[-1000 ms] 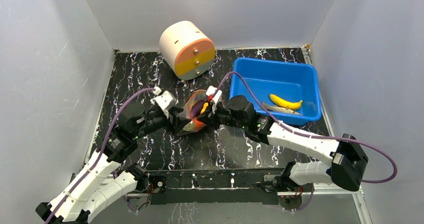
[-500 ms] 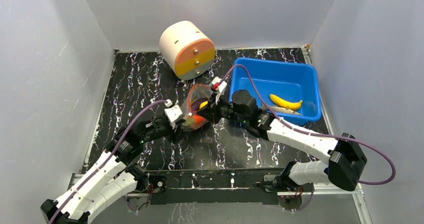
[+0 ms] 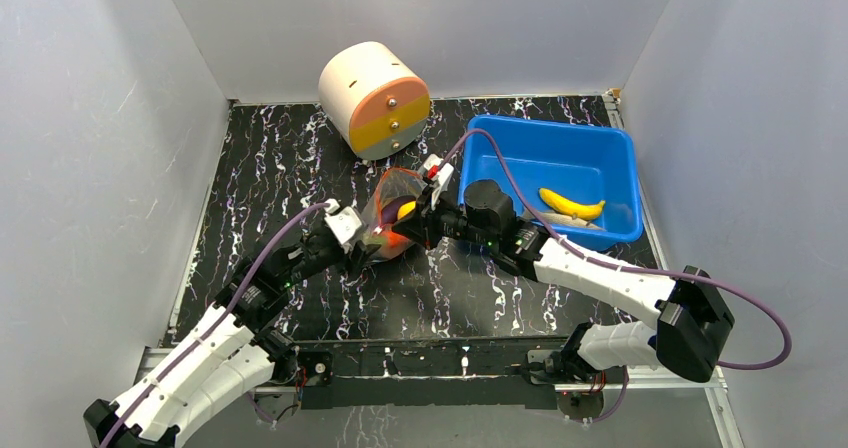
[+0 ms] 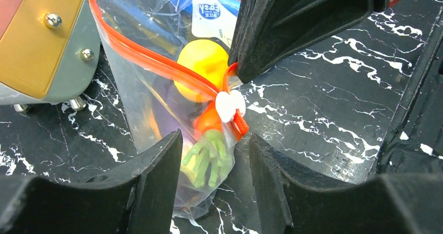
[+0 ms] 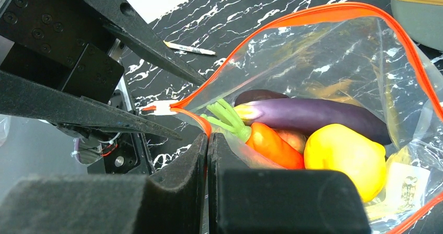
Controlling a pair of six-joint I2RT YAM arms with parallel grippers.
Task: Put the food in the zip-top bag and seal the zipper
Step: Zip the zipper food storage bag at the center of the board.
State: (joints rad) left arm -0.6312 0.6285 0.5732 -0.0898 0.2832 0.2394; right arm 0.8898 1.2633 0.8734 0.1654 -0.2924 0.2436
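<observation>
The zip-top bag stands mid-table, its mouth open. It holds a purple eggplant, an orange carrot and a yellow round piece. My right gripper is shut on the red-orange zipper strip next to the pale pull tab. My left gripper is open; the zipper's pale pull tab lies at its fingertips, with no grip. The pull tab also shows in the left wrist view. A yellow banana lies in the blue bin.
The blue bin stands at the back right, with a grey piece beside the banana. The cream-and-orange cylinder lies at the back, just behind the bag. Grey walls close in on three sides.
My left gripper has moved lower, staying close to the bag. My right gripper has shifted the bag slightly away, still holding its mouth.
</observation>
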